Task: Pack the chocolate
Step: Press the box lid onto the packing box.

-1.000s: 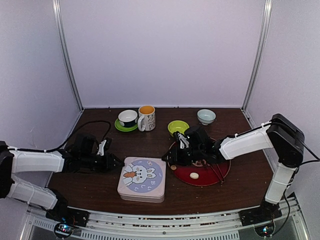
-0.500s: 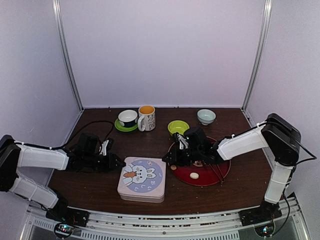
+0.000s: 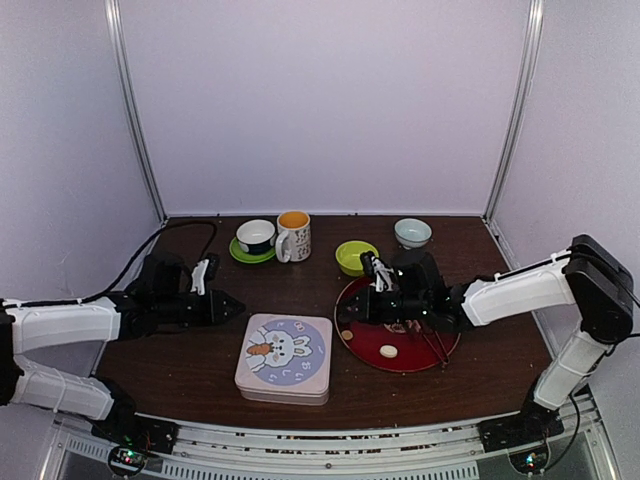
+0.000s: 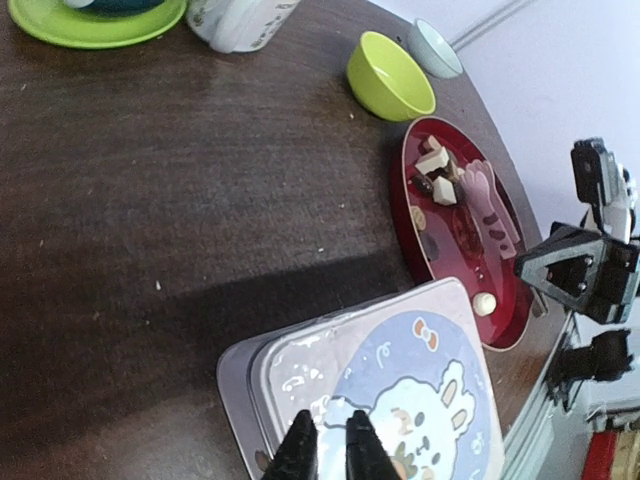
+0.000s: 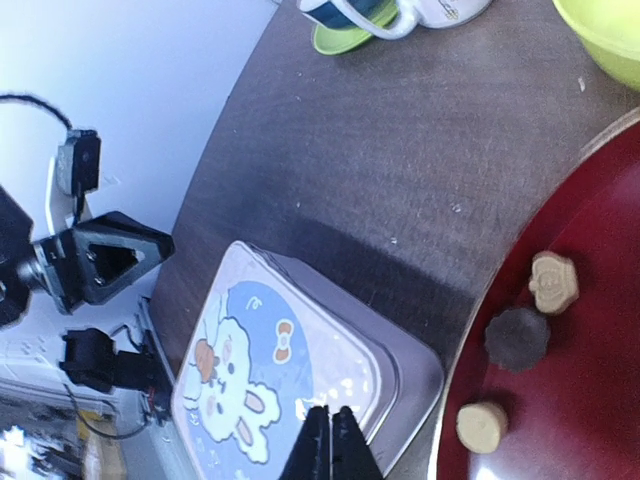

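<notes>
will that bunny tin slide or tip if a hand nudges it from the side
The bunny tin sits low and wide, so it would probably slide, not tip. Its glossy lid and rounded corners look slippery for a pinch from above. The grey walls suggest rigid metal, so it likely won't flex.

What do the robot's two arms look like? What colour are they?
The left arm and right arm wear smooth white shells with black joints. The left gripper and right gripper are black, with two thin pointed fingers each. A black cable trails behind the left arm.
</notes>
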You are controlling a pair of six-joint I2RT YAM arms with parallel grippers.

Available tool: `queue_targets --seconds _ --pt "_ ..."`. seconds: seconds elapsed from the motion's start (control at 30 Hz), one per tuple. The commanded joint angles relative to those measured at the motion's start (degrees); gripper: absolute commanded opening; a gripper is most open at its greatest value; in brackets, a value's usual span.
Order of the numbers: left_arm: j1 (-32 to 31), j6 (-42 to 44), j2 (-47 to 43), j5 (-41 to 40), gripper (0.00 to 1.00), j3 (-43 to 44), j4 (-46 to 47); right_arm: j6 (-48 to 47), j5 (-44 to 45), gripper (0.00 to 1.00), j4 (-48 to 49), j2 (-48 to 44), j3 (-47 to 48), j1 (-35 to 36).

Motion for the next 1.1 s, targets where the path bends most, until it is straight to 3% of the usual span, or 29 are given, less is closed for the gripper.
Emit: queue_targets --seconds 0.0,0.13,0.47,0.77,1.07 --pt "0.3 -1.2 5.0 4.5 0.03 -1.0 9.2 3.3 -4.7 0.0 11.6 1.5 -4.0 0.1" --pt "0.3 -2.5 8.5 6.9 0.0 -1.7 15.3 5.6 -6.4 0.0 18.2 3.3 -5.9 0.4" --pt "0.3 -0.9 7.2 8.0 0.0 -0.6 15.2 6.7 -7.8 0.0 24.1 5.1 -5.7 1.7" --pt "0.3 -2.1 8.4 8.5 0.0 -4.5 21.6 9.8 -6.6 0.0 34.2 16.9 -7.5 1.9" --pt "0.2 -7.3 20.4 9.3 0.0 -11.7 39.0 7.0 -7.3 0.0 33.6 6.8 -11.7 3.2"
